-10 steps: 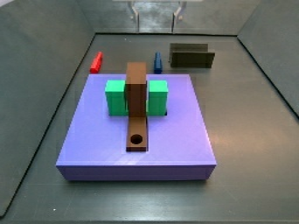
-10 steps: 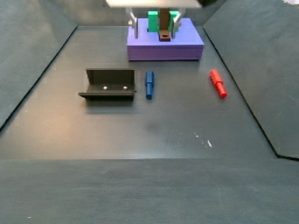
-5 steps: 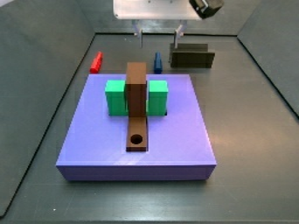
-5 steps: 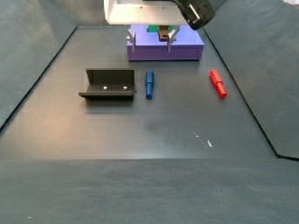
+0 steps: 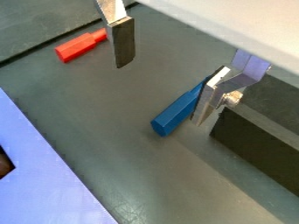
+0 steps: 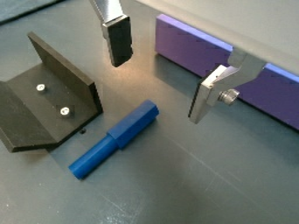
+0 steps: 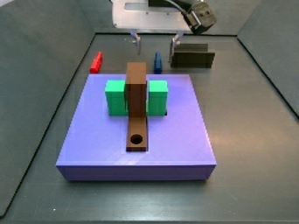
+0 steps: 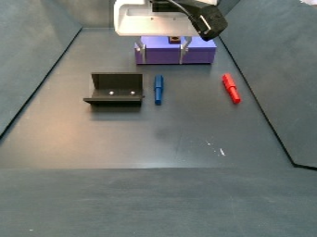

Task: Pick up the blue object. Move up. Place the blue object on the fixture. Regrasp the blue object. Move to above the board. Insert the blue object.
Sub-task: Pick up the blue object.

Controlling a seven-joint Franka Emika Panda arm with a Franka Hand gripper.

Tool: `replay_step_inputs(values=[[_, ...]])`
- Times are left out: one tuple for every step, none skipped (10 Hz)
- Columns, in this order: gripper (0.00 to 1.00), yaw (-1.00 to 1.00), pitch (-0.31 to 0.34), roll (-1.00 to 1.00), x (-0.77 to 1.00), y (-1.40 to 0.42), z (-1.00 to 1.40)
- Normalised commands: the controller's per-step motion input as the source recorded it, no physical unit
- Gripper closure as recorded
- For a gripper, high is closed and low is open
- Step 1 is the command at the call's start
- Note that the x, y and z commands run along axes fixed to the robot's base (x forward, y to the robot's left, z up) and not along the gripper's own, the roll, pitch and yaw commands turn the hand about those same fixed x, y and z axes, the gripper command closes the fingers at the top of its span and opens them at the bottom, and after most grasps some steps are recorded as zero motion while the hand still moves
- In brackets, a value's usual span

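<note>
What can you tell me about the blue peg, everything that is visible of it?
The blue peg is a small, slim, bright blue stick, smooth like plastic, with one half slightly thicker than the other. It lies flat on the dark floor, beside the fixture and apart from it. Nothing grips it: the open end effector hovers above, its fingers not touching it.

The dark grey floor (image 8: 161, 139) is carrying everything — the board (image 8: 196, 56) is sitting at its 12 o'clock end in a side view. The blue object (image 8: 158, 89) is lying flat near the middle, the fixture (image 8: 114, 90) standing just beside it at 9 o'clock, the red peg (image 8: 231, 87) lying well apart at 3 o'clock. The gripper (image 8: 165, 56) is hanging above the floor — fingers spread, nothing between them.
</note>
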Motion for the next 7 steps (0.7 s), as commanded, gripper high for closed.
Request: replay_step_inputs(values=[[0.00,0.00,0.000,0.11,0.00,0.00,-0.30],[0.00,0.00,0.000,0.10,0.13,0.00,-0.33],[0.00,0.00,0.000,0.13,0.17,0.00,-0.30],[0.00,0.00,-0.011,0.12,0.25,-0.01,-0.32],[0.00,0.00,-0.024,0.12,0.23,0.00,-0.31],[0.00,0.00,-0.036,0.14,0.18,0.00,-0.31],[0.00,0.00,-0.034,0.17,0.16,0.00,-0.31]])
